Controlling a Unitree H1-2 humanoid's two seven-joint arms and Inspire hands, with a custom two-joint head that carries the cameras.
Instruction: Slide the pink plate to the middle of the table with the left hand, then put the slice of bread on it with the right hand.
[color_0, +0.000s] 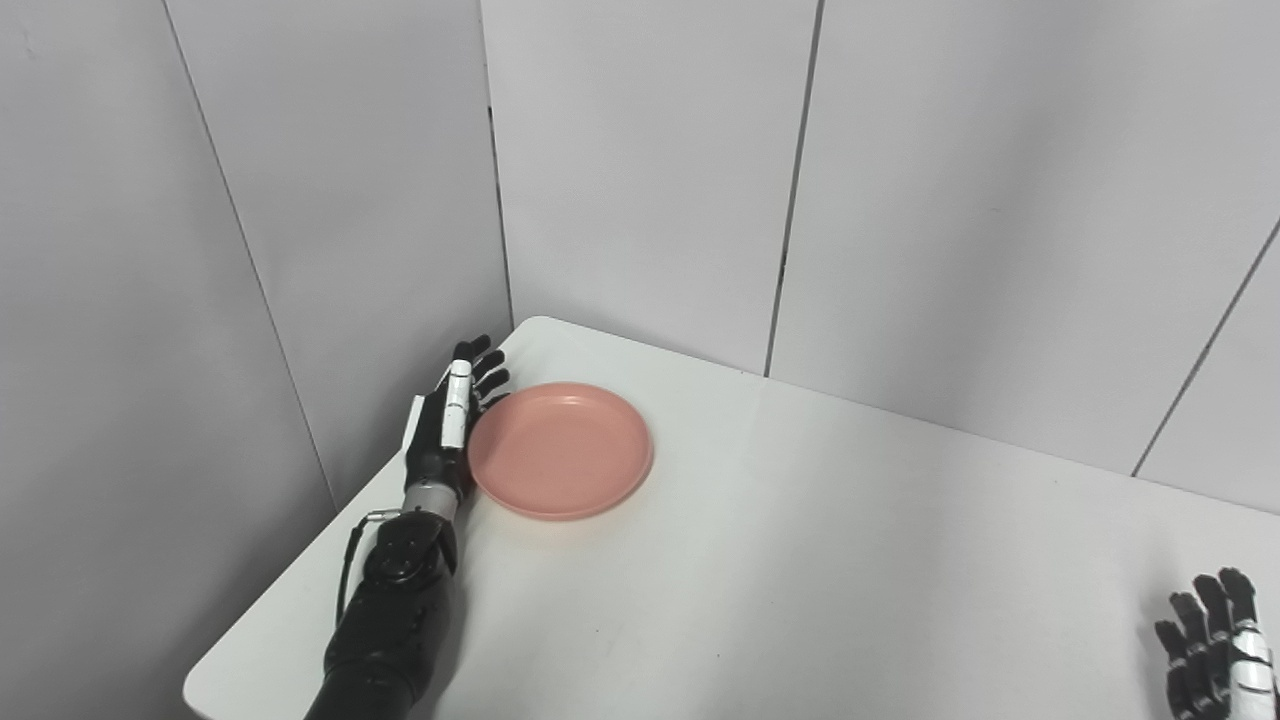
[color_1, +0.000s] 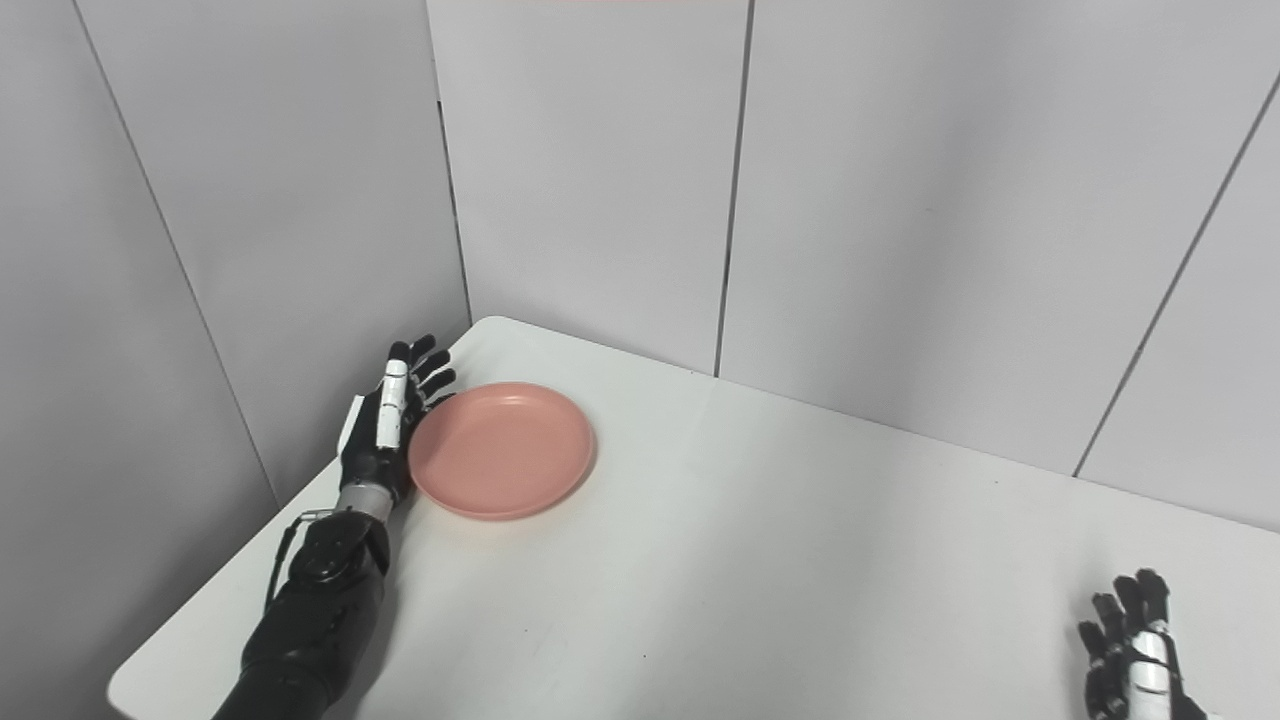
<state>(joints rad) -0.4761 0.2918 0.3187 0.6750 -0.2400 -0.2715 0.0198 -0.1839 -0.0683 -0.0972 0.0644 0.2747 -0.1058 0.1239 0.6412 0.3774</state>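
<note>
- The pink plate (color_0: 560, 449) lies near the far left corner of the table (color_0: 800, 560), close to the left edge and well apart from the middle. It sits flat and holds nothing.
- The left hand (color_0: 448, 420) stands on edge along the plate's left rim, fingers stretched out and apart, grasping nothing. It looks to be touching the rim or just beside it; the pictures do not settle which.
- Judging from this, the first step is only at its start: the hand is placed to push, but the plate has yet to reach the middle.
- The right hand (color_1: 1135, 655) waits near the table's near right corner, partly cut off by the picture's bottom edge. Its fingers point up and apart, and it holds nothing that can be seen.
- No slice of bread shows in either view, so where it lies cannot be told.
- Left to do, as far as I can judge: the whole slide toward the middle, then picking up the bread and laying it on the plate.
- A sideways push from the rim should move the plate across the smooth top, though it may turn if pushed off-centre.
</note>
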